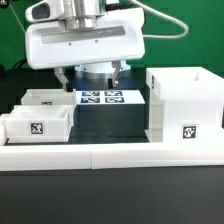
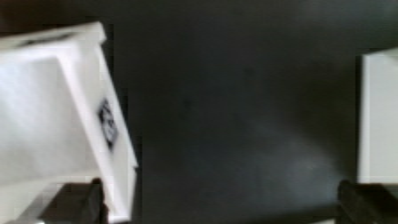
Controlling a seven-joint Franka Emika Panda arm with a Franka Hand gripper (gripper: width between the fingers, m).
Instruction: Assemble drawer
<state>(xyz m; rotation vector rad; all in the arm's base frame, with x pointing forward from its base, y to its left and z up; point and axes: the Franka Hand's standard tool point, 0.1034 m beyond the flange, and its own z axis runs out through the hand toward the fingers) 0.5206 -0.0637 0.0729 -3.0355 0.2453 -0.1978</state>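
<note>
The drawer parts are thin-walled white plastic. They look light, rigid and rather slick, so they would probably slide or tip under a careless push. The best hold on a tray is likely across one upright wall, pinched near its middle. The housing looks too broad to span, so one of its walls is the likelier grip.

In the exterior view the housing (image 1: 185,105) stands at the right of the frame. The front tray (image 1: 38,126) and the rear tray (image 1: 42,99) sit one behind the other at the left. All three are behind the long white bar (image 1: 110,153) in the lower part of the frame.

The gripper (image 1: 92,75) hangs in the upper centre, over the marker board (image 1: 100,98). It is between the trays and the housing and touches neither.

In the wrist view the fingertips (image 2: 75,200) are spread wide, with mostly dark table (image 2: 240,110) between them, so the gripper holds nothing. One tray wall (image 2: 54,110) shows just inside one finger. The white edge (image 2: 379,110) beyond the other finger is probably the housing.
</note>
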